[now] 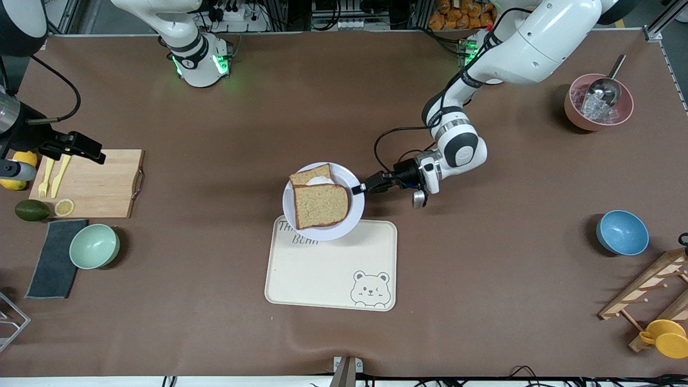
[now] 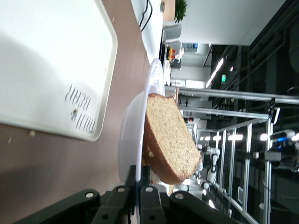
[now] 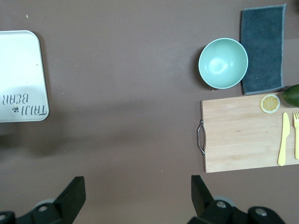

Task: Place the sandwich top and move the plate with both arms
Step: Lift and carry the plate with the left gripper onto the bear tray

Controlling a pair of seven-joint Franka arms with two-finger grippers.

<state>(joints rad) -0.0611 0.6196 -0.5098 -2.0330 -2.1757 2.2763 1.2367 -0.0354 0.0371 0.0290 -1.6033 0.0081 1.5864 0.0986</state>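
Note:
The pale plate [image 1: 324, 233] carries the sandwich top [image 1: 321, 206], a plain brown slice lying on a lower slice with white egg [image 1: 318, 180] showing at its edge. My left gripper [image 1: 359, 188] is shut on the plate's rim at the side toward the left arm's end. In the left wrist view the fingers [image 2: 139, 179] pinch the rim of the plate [image 2: 131, 140], with the sandwich top [image 2: 170, 140] on it. The plate overlaps the cream tray's [image 1: 330, 269] edge. My right gripper [image 1: 86, 149] is open and empty, high over the cutting board end; it also shows in the right wrist view [image 3: 138, 191].
The bear tray [image 2: 46, 60] lies just nearer the camera than the plate. A wooden cutting board [image 1: 91, 183] with yellow cutlery, a green bowl [image 1: 94, 246] and a grey cloth [image 1: 54, 258] sit at the right arm's end. A blue bowl [image 1: 622, 232] and pink bowl [image 1: 598, 102] sit at the left arm's end.

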